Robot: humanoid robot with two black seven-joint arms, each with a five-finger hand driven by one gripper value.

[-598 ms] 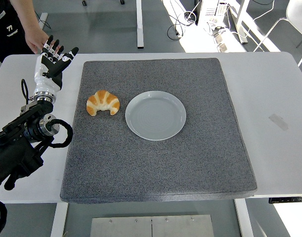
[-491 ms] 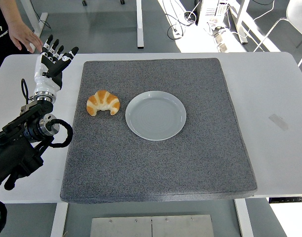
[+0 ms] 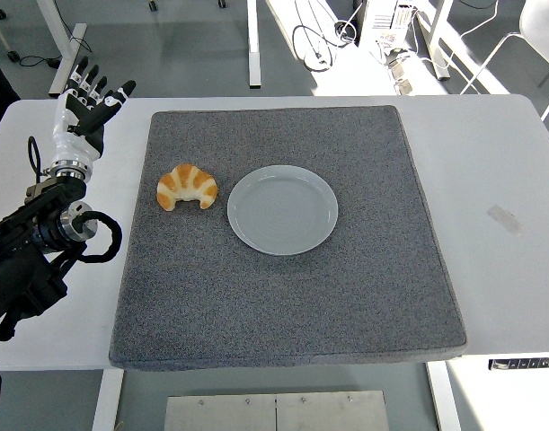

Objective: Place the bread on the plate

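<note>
Left robot hand [image 3: 87, 101] shifted left, fingers spread; bread [image 3: 187, 187] right of it, apart.

Left hand [image 3: 84, 106] raised, fingers spread

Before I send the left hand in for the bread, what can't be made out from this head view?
- Right arm and hand: outside the frame altogether.
- Underside of the bread: hidden by the bread itself, resting on the grey mat.
- Palm of the left hand: faces away from the camera.
- Depth of the plate: the steep top-down view flattens its rim.
- Small grey patch on the table: too small to identify.
</note>
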